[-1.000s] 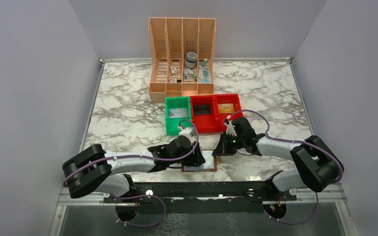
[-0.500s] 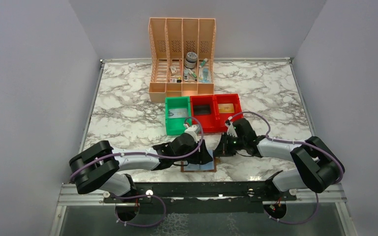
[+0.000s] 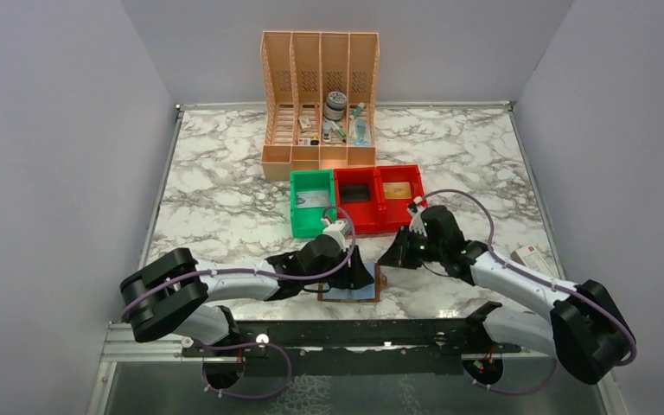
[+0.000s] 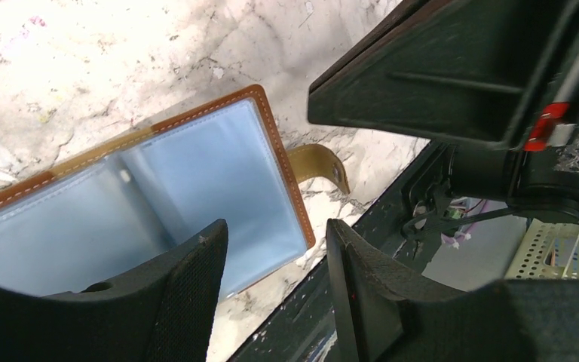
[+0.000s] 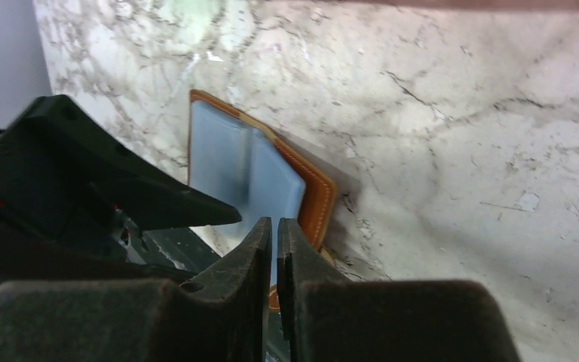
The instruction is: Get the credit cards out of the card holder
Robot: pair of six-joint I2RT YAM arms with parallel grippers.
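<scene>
**Card holder laid open beneath left gripper**

The card holder (image 3: 348, 293) was laid open on the marble table (image 3: 225, 216), near its front edge. The left gripper (image 4: 275, 230) was stretched low over it, fingers spread. The right gripper (image 5: 274, 222) was tilted down just beside it, fingers nearly pressed together.

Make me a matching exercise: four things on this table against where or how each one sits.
Things:
1. holder
2. organiser
3. green bin
4. left gripper

Descriptions:
A. peach, farthest back
B. jaws apart, just above the holder
C. lying open, pale blue inside
D. directly left of the red bin

Pairs: 1-C, 2-A, 3-D, 4-B
</scene>
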